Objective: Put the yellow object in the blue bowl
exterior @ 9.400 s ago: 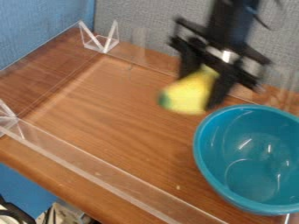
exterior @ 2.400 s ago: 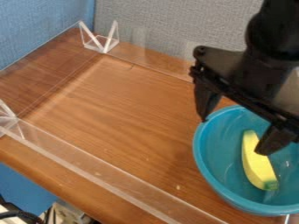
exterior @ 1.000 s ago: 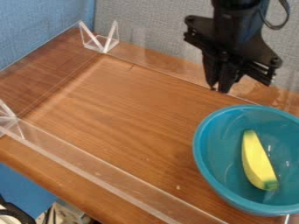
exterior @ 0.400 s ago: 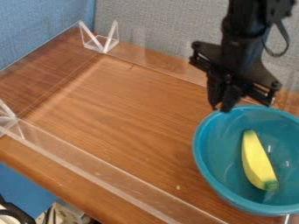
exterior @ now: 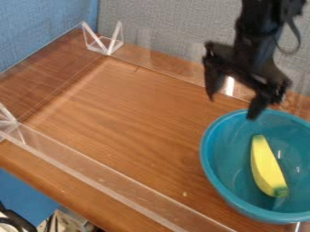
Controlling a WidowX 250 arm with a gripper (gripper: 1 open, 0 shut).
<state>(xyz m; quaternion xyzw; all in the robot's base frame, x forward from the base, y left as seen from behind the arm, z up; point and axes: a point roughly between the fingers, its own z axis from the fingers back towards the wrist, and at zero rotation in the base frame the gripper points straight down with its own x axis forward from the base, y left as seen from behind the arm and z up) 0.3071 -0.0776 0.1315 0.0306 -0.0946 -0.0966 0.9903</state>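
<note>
The yellow object (exterior: 267,165), long and banana-like, lies inside the blue bowl (exterior: 216,156) at the right front of the wooden table. My gripper (exterior: 235,101) hangs just above the bowl's far rim, pointing nearly straight down. Its black fingers (exterior: 215,85) stand spread apart with nothing between them, so it is open. The yellow object lies apart from the gripper, nearer the camera.
A low clear acrylic wall (exterior: 85,177) runs along the table's edges, with triangular brackets at the back corner (exterior: 103,39) and the left edge (exterior: 7,122). A grey wall stands behind. Bare wood (exterior: 109,109) stretches left of the bowl.
The gripper's fingers, shut a moment ago, have spread open. The hand has come slightly lower toward the bowl's far rim. The yellow object has stayed in the bowl.
</note>
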